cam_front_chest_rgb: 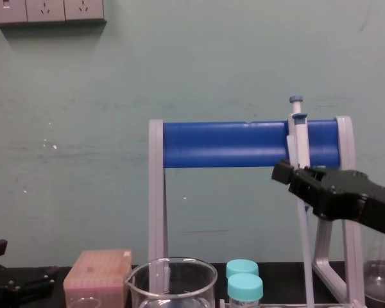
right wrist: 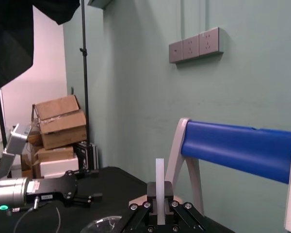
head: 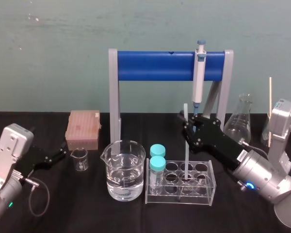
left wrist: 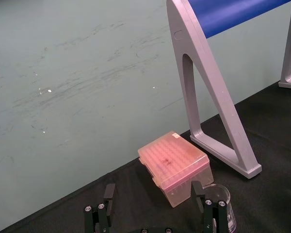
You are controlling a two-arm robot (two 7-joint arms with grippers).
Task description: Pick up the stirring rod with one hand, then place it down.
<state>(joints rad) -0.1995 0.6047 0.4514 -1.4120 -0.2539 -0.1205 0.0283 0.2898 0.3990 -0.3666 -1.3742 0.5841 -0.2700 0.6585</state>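
My right hand (head: 190, 127) is clamped on the stirring rod (head: 186, 160) and holds it upright. Its lower end is down among the wells of the clear tube rack (head: 206, 194), in front of the pipette (head: 199, 73) hanging on the blue-barred stand (head: 155, 65). My left hand (head: 63, 152) rests low at the surface's (head: 87, 213) left side, fingers apart, near a small beaker (head: 79, 159).
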